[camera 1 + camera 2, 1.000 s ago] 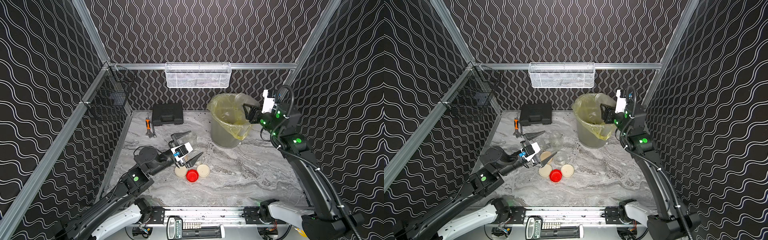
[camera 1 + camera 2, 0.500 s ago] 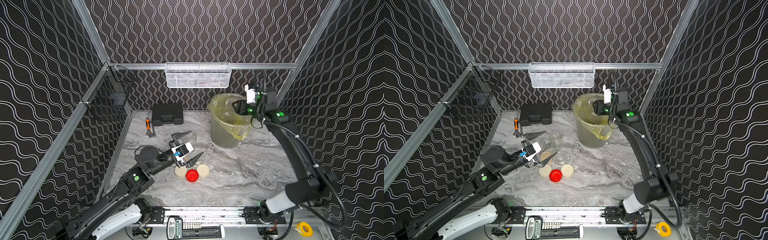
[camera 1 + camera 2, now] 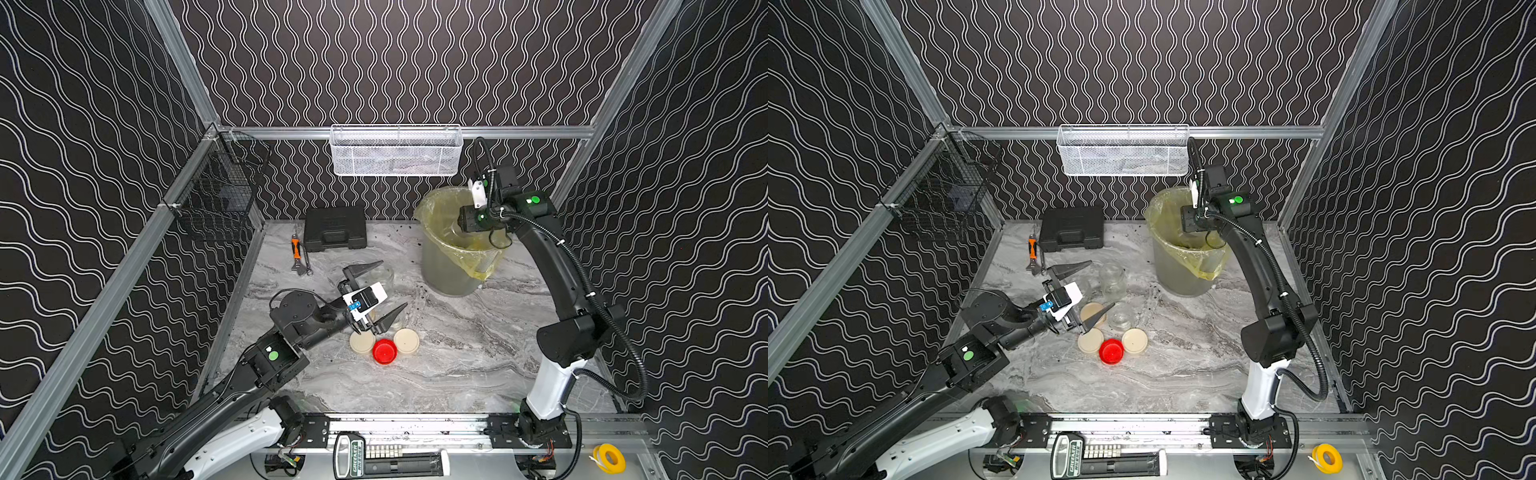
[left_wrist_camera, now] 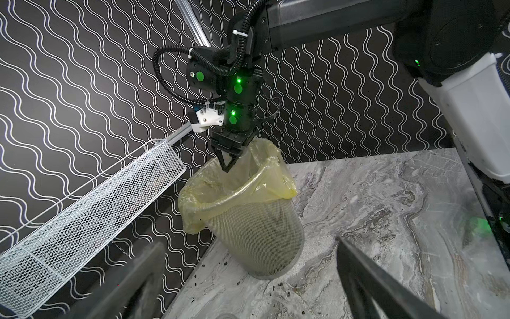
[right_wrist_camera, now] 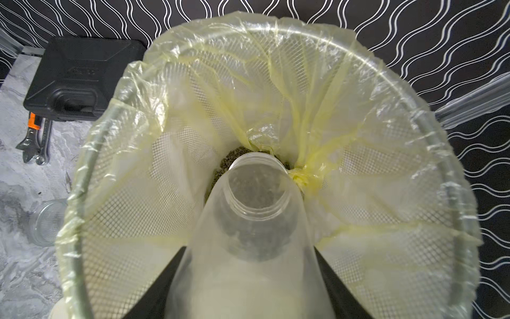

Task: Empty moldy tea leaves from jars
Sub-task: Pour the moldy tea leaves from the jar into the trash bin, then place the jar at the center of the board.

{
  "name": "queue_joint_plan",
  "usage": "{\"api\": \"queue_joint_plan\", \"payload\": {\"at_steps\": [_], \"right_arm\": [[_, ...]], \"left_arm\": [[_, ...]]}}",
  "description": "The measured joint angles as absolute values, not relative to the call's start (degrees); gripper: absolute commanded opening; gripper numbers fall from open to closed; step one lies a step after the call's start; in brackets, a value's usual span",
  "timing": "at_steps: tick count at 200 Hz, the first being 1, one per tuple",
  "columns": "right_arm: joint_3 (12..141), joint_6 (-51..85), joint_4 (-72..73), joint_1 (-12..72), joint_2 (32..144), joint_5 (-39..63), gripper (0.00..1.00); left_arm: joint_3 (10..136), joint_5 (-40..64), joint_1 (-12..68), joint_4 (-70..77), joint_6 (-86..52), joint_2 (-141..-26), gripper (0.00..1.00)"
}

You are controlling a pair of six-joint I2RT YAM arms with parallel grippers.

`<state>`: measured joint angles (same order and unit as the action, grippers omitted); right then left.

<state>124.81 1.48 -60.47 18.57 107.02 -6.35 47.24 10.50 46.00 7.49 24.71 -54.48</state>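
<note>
The right claw (image 4: 228,163), clamped on a jar (image 5: 256,221) upended over the bin (image 3: 444,270) at the bench's (image 3: 457,357) far edge, seems done pouring tea leaves (image 5: 223,163), so setting it down comes next, while the left claw (image 3: 392,284) gapes empty.

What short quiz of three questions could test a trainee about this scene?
1. True or false: the left end effector grips a jar.
2. The right end effector holds a clear jar mouth-down over: A) the lined bin; B) the wire basket; C) the black case.
3. Fill in: on the table, between two cream lids, lies a ___ lid.
Key: 1 false, it is open and empty. 2 A. 3 red: the red lid.
</note>
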Motion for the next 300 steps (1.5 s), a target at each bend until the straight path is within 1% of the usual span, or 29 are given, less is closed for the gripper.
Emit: {"api": "queue_joint_plan", "payload": {"at_steps": [24,38,70,89,118,142,162,191,214,229,270,300], "right_arm": [[123.1,0.8,-59.8,19.1,104.6,-9.0,0.43],[121.1,0.8,-58.3,19.4,102.5,-7.9,0.43],[110.9,0.9,-50.5,19.5,93.0,-6.3,0.43],[104.0,1.3,-43.7,19.4,86.8,-5.0,0.43],[94.0,2.7,-33.2,19.5,78.3,-2.2,0.45],[84.9,3.7,-23.2,19.4,71.0,1.5,0.45],[76.4,4.1,-13.3,19.5,64.5,8.0,0.46],[64.8,8.0,2.9,19.5,57.4,19.1,0.46],[59.9,12.4,13.8,19.5,55.1,26.3,0.46],[58.7,15.1,19.5,19.5,54.7,30.3,0.46],[55.2,22.5,32.8,19.6,55.3,38.3,0.46],[54.8,24.8,36.2,19.9,56.3,42.5,0.46]], "left_arm": [[47.2,10.5,46.0,7.5,24.7,-54.7,0.99],[47.2,10.5,46.0,7.4,24.7,-54.8,0.99],[47.5,9.4,46.0,7.2,23.7,-55.1,0.99],[50.6,7.3,45.9,4.9,19.1,-56.7,0.99],[55.6,4.7,44.6,3.8,6.6,-58.1,0.99],[57.6,4.9,44.3,3.7,-6.0,-59.0,0.99],[60.1,7.0,44.2,4.8,-16.9,-62.0,0.99],[62.7,13.4,44.2,9.9,-32.9,-68.5,0.98],[64.2,17.0,44.0,15.0,-43.2,-72.8,0.99],[65.9,18.4,44.0,17.0,-46.8,-74.5,0.99],[68.9,19.0,43.7,21.5,-49.4,-76.6,0.99],[70.8,18.5,43.4,22.0,-49.5,-78.9,0.99]]}}
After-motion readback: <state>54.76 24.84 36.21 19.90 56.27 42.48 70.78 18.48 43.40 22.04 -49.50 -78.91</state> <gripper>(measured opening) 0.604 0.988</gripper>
